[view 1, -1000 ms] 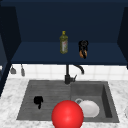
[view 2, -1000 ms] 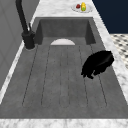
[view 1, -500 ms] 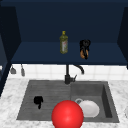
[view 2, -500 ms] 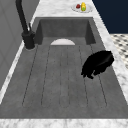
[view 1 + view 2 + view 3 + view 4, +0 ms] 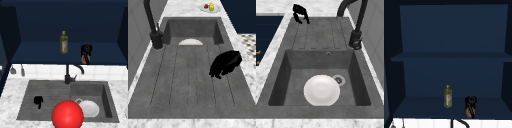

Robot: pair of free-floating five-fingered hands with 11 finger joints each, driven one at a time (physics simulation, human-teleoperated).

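Right hand [image 5: 86, 51] up at cabinet's lower shelf [image 5: 37, 53], fingers curled round an orange-brown object [image 5: 85, 59], approx. upright; object's base at shelf level near the front edge. Same grip seen in upper view: right hand [image 5: 471, 103] on top of object [image 5: 469, 112], fingers running down its side. Exact identity of object can't be made out. Olive-oil bottle [image 5: 63, 42] stands upright just left of this hand, apart from it, no contact.

Left hand [image 5: 38, 100] hangs over ribbed drainboard [image 5: 50, 91], fingers curled downward, holding nothing. Left side view: same hand [image 5: 226, 63] near drainboard's front edge; whether fingertips touch the surface can't be told.

Right of left hand: sink basin [image 5: 286, 75] w/ 1 white plate [image 5: 321, 90] lying flat beside drain. Black tap [image 5: 68, 75] behind, between the 2 hands in height. Red ball [image 5: 67, 114] in foreground, right of left hand.
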